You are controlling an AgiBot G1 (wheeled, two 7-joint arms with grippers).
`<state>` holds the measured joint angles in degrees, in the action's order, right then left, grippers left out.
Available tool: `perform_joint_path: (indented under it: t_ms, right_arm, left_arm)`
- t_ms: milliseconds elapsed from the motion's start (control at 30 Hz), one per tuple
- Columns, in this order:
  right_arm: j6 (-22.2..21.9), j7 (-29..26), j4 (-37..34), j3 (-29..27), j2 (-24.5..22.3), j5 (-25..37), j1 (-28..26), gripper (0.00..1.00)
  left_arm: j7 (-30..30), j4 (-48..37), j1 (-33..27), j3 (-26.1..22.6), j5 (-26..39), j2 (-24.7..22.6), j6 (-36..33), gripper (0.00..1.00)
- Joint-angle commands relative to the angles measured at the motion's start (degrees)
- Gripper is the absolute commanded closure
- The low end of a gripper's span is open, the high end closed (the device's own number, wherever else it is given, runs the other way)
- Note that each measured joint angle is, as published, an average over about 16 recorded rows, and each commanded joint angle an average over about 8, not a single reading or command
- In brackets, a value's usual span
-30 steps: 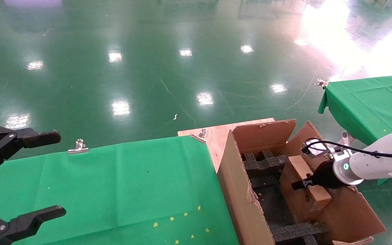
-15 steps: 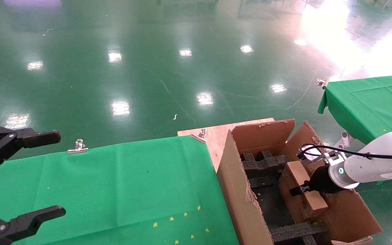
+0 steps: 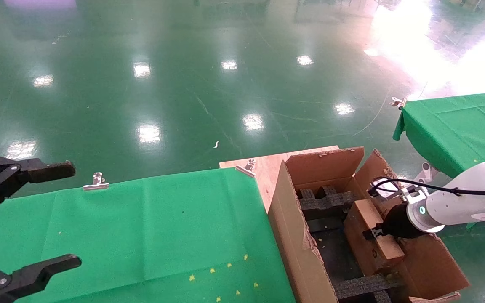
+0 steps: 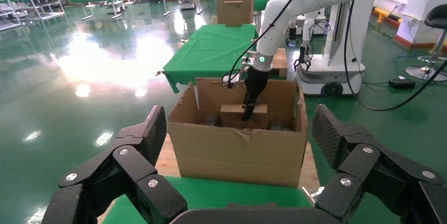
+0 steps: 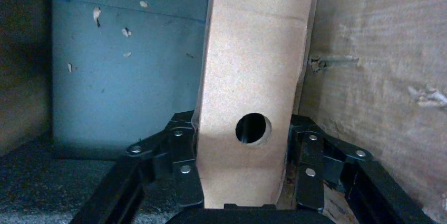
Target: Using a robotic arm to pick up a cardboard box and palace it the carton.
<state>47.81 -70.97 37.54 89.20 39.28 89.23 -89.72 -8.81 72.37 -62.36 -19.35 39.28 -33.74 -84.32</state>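
My right pincer (image 5: 242, 182) pinches the small box (image 5: 253, 92) by its broad faces, low inside the carton (image 3: 293, 235) against its right wall. I should settle it flat on the black foam (image 3: 326, 202) before letting go. My left pincer (image 3: 23, 219) hangs spread over the green table (image 3: 162, 227).

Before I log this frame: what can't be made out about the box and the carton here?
- Whether the cardboard box rests on the carton floor: head view, hidden by its own body and the right end effector.
- Box's lower end: right wrist view, cut off by the frame edge.
- Carton's near end: head view, cut off by the frame edge.
- Left end effector idles open.
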Motion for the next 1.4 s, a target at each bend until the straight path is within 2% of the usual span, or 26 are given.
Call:
perform_joint_path:
  t_ms: [33,400,700,1100,1400]
  right_arm:
    - [-0.1,-0.1,0.0,0.0,0.0,0.1,-0.2,0.0]
    - [0.2,-0.1,0.3,-0.6,-0.2,-0.1,-1.9,0.0]
    - [0.8,0.2,2.4,-2.1,-1.1,-0.6,-6.2,0.0]
    - [5.5,2.3,12.6,-6.5,-4.5,-3.9,-16.8,0.0]
    - [11.1,3.7,20.6,-10.8,-7.7,-11.3,-22.9,0.0]
  left_arm:
    - [0.0,0.0,0.0,0.0,0.0,0.0,0.0,0.0]
    - [0.0,0.0,0.0,0.0,0.0,0.0,0.0,0.0]
    - [0.0,0.0,0.0,0.0,0.0,0.0,0.0,0.0]
    - [0.0,0.0,0.0,0.0,0.0,0.0,0.0,0.0]
    - [0.0,0.0,0.0,0.0,0.0,0.0,0.0,0.0]
